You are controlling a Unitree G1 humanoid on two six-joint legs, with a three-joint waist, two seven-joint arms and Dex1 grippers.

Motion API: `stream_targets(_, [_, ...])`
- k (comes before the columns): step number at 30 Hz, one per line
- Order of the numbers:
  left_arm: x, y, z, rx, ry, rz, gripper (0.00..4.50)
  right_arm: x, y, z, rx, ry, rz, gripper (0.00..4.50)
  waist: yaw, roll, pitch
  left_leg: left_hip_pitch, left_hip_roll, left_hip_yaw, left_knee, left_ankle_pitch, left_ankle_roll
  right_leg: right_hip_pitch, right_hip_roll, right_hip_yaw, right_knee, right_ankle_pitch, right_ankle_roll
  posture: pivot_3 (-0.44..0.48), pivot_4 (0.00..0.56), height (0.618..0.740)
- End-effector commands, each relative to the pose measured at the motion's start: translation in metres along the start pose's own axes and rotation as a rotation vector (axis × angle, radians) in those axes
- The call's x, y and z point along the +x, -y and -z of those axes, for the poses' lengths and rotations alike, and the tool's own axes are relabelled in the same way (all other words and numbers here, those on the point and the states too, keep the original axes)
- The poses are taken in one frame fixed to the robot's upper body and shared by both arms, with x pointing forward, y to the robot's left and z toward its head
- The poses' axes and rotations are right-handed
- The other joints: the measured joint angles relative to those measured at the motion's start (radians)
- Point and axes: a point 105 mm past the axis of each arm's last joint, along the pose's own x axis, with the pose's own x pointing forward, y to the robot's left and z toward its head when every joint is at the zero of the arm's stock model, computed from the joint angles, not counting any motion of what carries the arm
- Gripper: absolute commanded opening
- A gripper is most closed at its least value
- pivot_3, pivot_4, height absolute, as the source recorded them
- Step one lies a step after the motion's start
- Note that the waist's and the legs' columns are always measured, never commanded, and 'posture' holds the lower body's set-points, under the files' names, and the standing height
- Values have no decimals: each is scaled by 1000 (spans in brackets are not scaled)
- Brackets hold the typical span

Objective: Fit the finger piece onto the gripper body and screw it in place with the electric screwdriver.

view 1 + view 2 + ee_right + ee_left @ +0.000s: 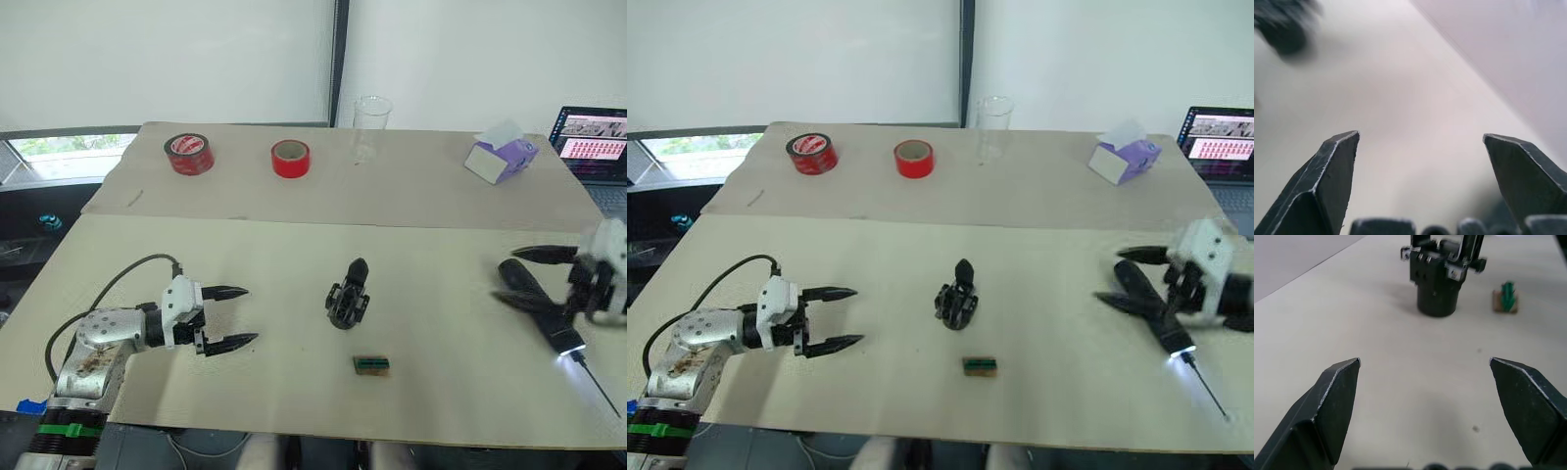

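Both black two-fingered grippers, left (229,317) and right (524,278), gape empty; right, near the table's right edge, must grasp the dark cylindrical electric screwdriver (549,313)

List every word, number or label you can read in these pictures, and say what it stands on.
None can be read.
Left red tape roll: white print on top, too blurred.
Laptop screen: rows of content, too small.
Purple box: no legible print.

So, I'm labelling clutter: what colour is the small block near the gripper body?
The small block is green on a brown base, clearest in the left wrist view.
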Motion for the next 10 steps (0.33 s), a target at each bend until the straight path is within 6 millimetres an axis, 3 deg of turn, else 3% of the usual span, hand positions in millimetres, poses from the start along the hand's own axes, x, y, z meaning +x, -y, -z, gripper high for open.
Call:
stream_targets(1, [-8,-11,0,83,-29,-81,4500,6,-38,-14,-110,110,-95,4468,10,0,0,0,0,0,0,0,1,0,-1,0,0,0,0,0,150,740])
stream_targets(3, [-9,-9,2,90,-34,-88,4500,13,-53,-12,-124,167,-98,4468,14,0,0,0,-1,0,0,0,1,1,-1,0,-1,0,0,0,150,740])
stream_targets(5, [-11,-4,2,79,-30,-94,4500,19,-62,4,-132,171,-82,4468,13,-1,-1,1,-1,0,1,0,0,1,-1,1,-1,0,-1,0,150,740])
stream_targets(10, [-16,1,4,72,-38,-123,4500,22,-62,20,-138,190,-21,4468,8,-1,-1,3,-1,1,1,-3,-5,2,-1,2,-1,0,-1,0,150,740])
